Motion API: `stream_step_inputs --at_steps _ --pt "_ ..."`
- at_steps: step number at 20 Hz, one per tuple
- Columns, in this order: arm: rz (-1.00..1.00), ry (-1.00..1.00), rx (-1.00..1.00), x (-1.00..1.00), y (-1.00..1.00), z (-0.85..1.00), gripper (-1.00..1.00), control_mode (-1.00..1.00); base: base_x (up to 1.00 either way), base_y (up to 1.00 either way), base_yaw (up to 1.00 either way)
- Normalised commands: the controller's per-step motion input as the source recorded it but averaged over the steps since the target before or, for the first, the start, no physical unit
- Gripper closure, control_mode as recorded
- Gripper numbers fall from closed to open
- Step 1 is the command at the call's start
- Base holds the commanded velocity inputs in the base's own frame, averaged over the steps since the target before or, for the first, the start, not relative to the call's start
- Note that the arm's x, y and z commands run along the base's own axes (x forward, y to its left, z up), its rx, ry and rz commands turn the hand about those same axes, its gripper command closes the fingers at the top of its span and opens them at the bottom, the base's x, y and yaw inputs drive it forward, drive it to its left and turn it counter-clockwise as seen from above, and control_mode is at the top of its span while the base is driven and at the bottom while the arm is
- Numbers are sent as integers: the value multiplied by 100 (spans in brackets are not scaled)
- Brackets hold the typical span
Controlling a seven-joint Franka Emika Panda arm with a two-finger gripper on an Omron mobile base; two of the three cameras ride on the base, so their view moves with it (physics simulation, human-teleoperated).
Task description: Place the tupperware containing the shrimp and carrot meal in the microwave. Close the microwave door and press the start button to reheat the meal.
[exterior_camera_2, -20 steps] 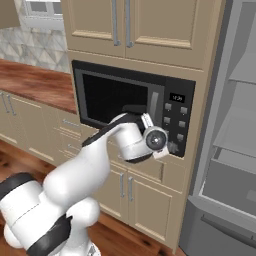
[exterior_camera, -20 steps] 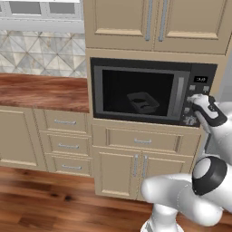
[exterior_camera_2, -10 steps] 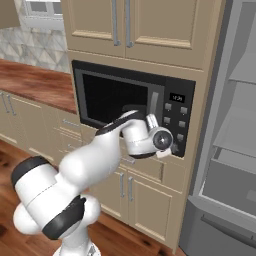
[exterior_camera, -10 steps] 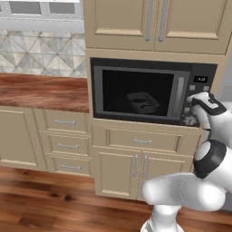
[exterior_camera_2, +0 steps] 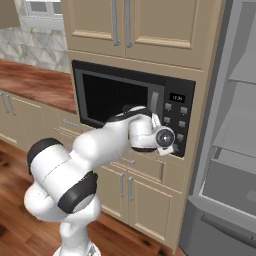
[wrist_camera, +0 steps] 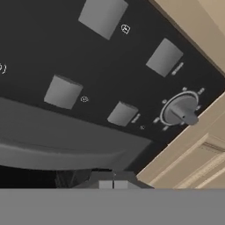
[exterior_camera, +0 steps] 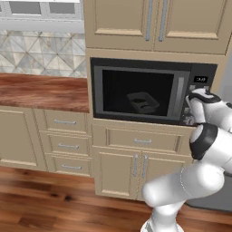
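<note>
Tupperware (exterior_camera: 143,102): inside microwave (exterior_camera: 149,93), door (exterior_camera: 138,93) shut. Gripper (wrist_camera: 113,184): closed, empty, at button panel (exterior_camera_2: 176,124). Change: elbow has swung up; hand barely moved. Start press apparently under way.

Black built-in microwave (exterior_camera: 152,90), door (exterior_camera: 138,93) shut — clear tupperware (exterior_camera: 143,102) inside, behind glass

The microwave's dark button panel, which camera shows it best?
The hand view: the dark button panel sits close up, with grey square buttons and a round dial distinct. The left base view has the arm covering most of it; the right base view shows it small.
</note>
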Motion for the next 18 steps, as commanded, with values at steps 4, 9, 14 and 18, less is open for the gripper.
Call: stream_step_inputs --at_steps 4,9,14,18 --pt "0 0 0 37 -17 -12 100 -100 0 0 0" --pt "0 0 0 35 -18 -20 100 -100 0 0 0" --pt "0 0 0 34 -20 -26 100 -100 0 0 0" --pt "0 0 0 35 -17 -28 100 -100 0 0 0"
